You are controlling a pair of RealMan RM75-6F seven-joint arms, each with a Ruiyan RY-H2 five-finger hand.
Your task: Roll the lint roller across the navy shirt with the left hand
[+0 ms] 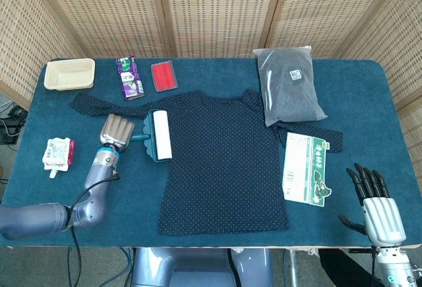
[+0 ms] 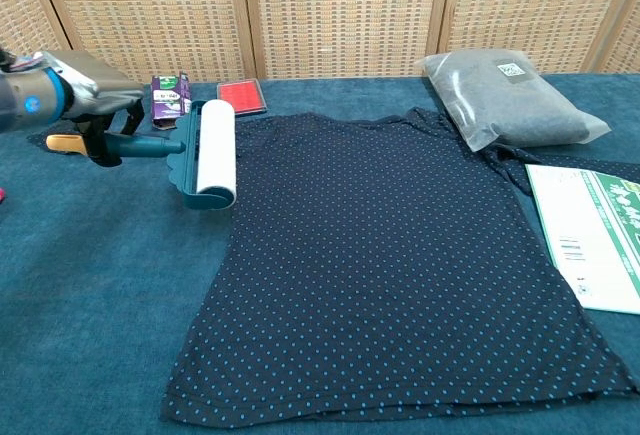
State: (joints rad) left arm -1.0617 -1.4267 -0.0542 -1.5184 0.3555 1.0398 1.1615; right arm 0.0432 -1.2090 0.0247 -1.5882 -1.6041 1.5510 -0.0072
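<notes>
Lint roller (image 1: 158,134): handle gripped in left hand (image 1: 117,130), head at the left edge of the navy shirt (image 1: 224,161); right hand (image 1: 376,198) spread, holding nothing, off the counter (image 1: 369,95).

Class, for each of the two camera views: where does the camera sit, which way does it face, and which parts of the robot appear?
Head view: high up, looking steeply down on the whole table; both arms, left hand, right hand.
Chest view: low, facing forward across the navy shirt toward the wicker screen; only the left hand.
Shared: lint roller, shirt, left hand.
</notes>
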